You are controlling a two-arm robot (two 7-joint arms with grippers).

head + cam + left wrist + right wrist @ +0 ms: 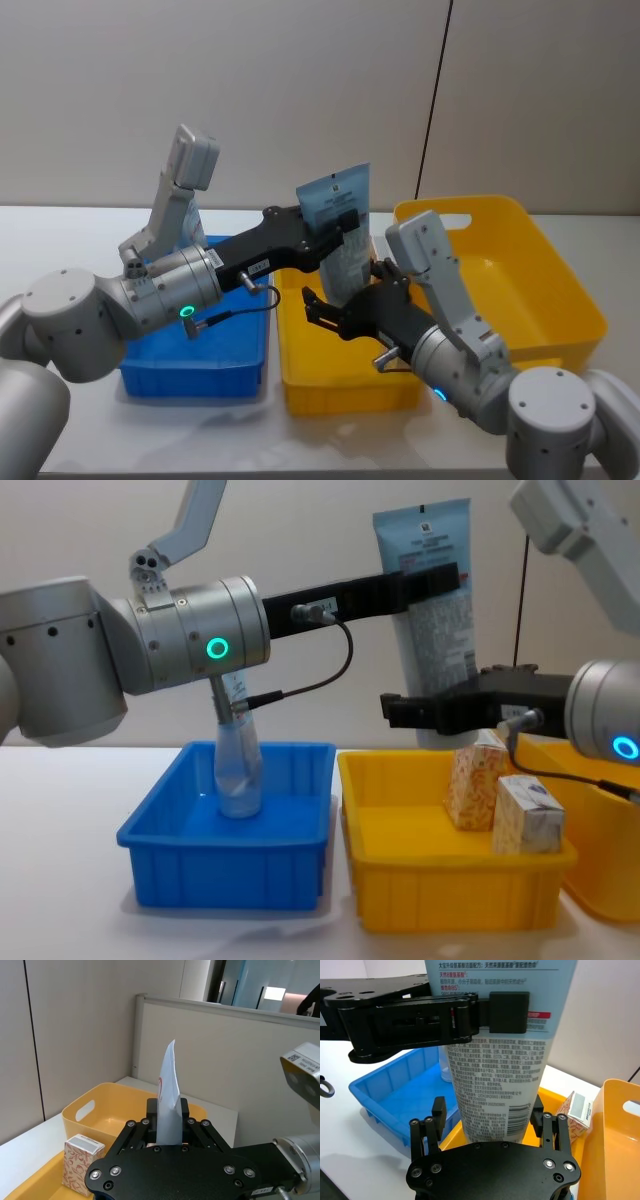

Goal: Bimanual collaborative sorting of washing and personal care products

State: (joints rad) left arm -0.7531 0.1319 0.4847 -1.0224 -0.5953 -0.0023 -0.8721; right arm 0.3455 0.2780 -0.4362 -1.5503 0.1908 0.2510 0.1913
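Left tool (pixel 347 222): clamped on the grey-blue squeeze tube (pixel 440 640), holding it upright in the air over the small yellow bin (pixel 450 890)
Right tool (pixel 487 1110): fingers spread wide, one on each side of the tube's lower end, no grip yet; this looks like a handover being set up
Sorted so far: clear tube with blue-white label (pixel 238 770) stands in the blue bin (pixel 220 865); orange-speckled carton (pixel 472 780) and white-and-blue carton (pixel 525 820) sit side by side in the small yellow bin
Left to do: by my reading the squeeze tube is the one product not yet binned; it has to change tools, then be dropped in a bin
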